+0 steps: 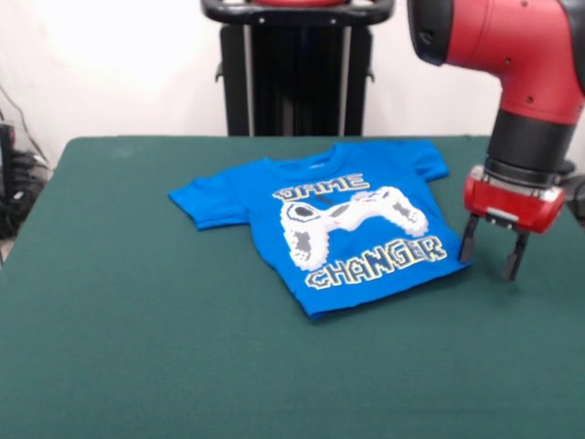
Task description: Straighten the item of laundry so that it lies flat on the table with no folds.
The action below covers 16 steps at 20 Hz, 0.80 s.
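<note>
The bright blue T-shirt (pixel 334 219) lies spread on the dark green table (pixel 137 347), front up, with the "GAME CHANGER" lettering and white controller print showing. Both sleeves are out to the sides and the hem points toward the camera. It looks nearly flat, with small ripples at the hem. My gripper (pixel 492 250) hangs from the red arm just right of the shirt's lower right corner, above the table. Its two black fingers (pixel 469 240) are apart and hold nothing.
The robot's black pedestal (pixel 294 69) stands behind the table's far edge. Cables and dark equipment (pixel 14 183) sit off the table's left side. A white wall is behind.
</note>
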{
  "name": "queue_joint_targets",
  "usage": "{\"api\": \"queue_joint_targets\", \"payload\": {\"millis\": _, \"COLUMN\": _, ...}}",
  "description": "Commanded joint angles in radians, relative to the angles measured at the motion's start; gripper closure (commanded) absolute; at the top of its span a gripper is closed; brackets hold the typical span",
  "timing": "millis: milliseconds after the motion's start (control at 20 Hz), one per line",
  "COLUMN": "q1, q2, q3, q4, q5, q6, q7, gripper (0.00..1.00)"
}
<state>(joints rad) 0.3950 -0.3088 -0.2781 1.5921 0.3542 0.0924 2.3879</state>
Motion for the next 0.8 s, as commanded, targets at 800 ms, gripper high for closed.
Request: {"api": "queue_joint_targets", "payload": {"millis": 800, "q1": 0.071, "q2": 0.106, "q3": 0.034, "q4": -0.025, "q5": 0.084, "q6": 0.013, "q7": 0.198, "gripper": 0.00}}
